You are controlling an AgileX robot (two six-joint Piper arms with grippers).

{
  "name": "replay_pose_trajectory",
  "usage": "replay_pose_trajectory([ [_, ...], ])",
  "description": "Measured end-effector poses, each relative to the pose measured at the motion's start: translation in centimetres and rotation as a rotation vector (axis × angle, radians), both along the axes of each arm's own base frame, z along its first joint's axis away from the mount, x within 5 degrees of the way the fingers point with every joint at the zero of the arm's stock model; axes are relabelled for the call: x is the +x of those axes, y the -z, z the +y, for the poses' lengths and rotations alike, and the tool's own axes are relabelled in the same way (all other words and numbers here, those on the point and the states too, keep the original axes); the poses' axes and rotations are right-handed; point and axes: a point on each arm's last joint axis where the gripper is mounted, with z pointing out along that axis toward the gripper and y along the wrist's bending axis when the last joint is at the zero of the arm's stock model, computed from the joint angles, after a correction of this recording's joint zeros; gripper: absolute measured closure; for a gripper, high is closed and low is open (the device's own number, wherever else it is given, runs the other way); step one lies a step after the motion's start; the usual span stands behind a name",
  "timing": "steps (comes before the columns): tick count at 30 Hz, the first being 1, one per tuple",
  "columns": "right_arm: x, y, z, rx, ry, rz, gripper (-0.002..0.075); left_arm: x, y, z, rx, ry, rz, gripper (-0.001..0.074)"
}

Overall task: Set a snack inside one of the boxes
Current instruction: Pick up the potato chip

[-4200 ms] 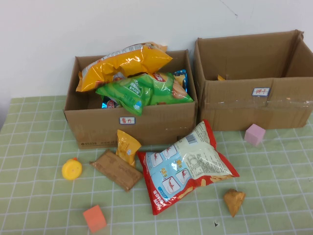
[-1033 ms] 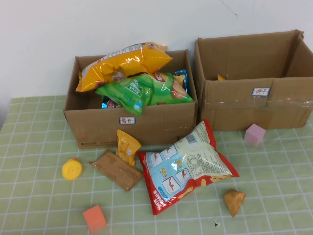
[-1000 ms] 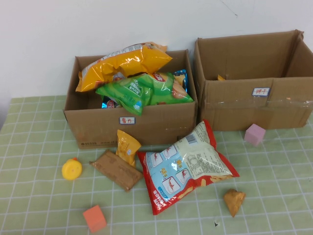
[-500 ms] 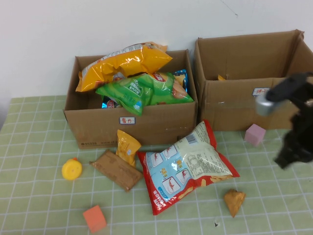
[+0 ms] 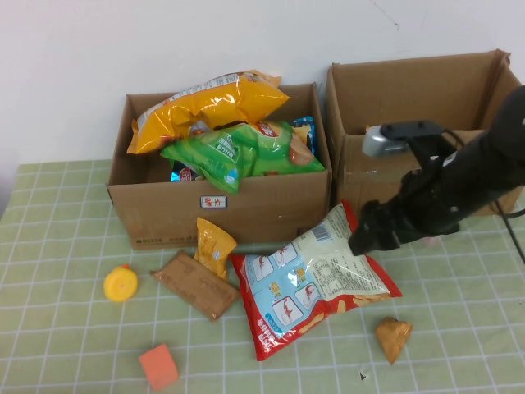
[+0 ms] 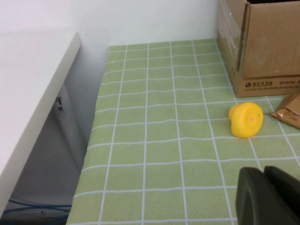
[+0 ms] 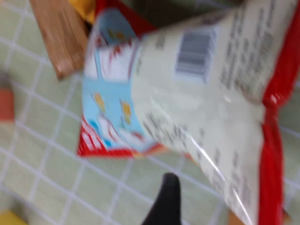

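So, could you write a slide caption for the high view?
Right gripper over the large red-and-white snack bag, in front of two cardboard boxes; left gripper out of view.

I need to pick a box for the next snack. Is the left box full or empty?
Full: the left box is heaped above its rim, topped by a yellow bag. The right gripper hovers over the red-edged bag; the left gripper stays parked.

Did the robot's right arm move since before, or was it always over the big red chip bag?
Yes. The right gripper swung in from the robot's right, past the pink block, and now sits over the red chip bag before the right box. The left gripper stays parked.
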Motion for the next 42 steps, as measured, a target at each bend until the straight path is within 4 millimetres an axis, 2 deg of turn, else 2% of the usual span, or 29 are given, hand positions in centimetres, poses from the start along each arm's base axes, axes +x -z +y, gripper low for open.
replay_pose_trajectory([
  [6, 1.2, 2.2, 0.6, 0.044, 0.041, -0.004, 0.0044, 0.0, 0.0, 0.0, 0.000, 0.000, 0.000, 0.0738],
  [15, 2.4, 7.1, 1.4, 0.075, 0.053, 0.063, 0.0043, 0.0, 0.0, 0.0, 0.000, 0.000, -0.001, 0.0738],
  [22, 2.9, 8.0, 1.7, 0.086, 0.043, 0.054, 0.0050, 0.0, 0.0, 0.0, 0.000, 0.000, -0.001, 0.0738],
  [24, 3.0, 8.1, 1.9, 0.104, 0.040, 0.057, 0.0091, 0.0, 0.0, 0.0, 0.000, 0.000, -0.001, 0.0738],
  [25, 3.0, 8.1, 2.0, 0.115, 0.034, 0.062, 0.0136, 0.0, 0.0, 0.0, 0.000, 0.000, -0.001, 0.0738],
  [27, 2.9, 8.1, 2.2, 0.137, 0.030, 0.068, 0.0281, 0.0, 0.0, 0.0, 0.000, 0.000, -0.001, 0.0738],
  [29, 2.9, 8.1, 2.4, 0.164, 0.034, 0.076, 0.0478, 0.0, 0.0, 0.0, 0.000, 0.000, -0.001, 0.0738],
  [31, 2.8, 8.0, 2.5, 0.193, 0.041, 0.093, 0.0596, 0.0, 0.0, 0.0, 0.000, 0.000, -0.001, 0.0738],
  [32, 2.7, 7.8, 2.6, 0.205, 0.039, 0.100, 0.0624, 0.0, 0.0, 0.0, 0.000, 0.000, -0.001, 0.0737],
  [34, 2.5, 6.9, 2.7, 0.220, 0.021, 0.098, 0.0627, 0.0, 0.0, 0.0, 0.000, 0.000, -0.001, 0.0738],
  [37, 1.8, 4.0, 2.7, 0.245, -0.038, 0.060, 0.0627, 0.0, 0.0, 0.0, 0.000, 0.000, -0.001, 0.0738],
  [42, -0.9, -4.4, 2.2, 0.309, -0.140, -0.111, 0.0627, 0.0, 0.0, 0.0, 0.000, 0.000, -0.001, 0.0738],
])
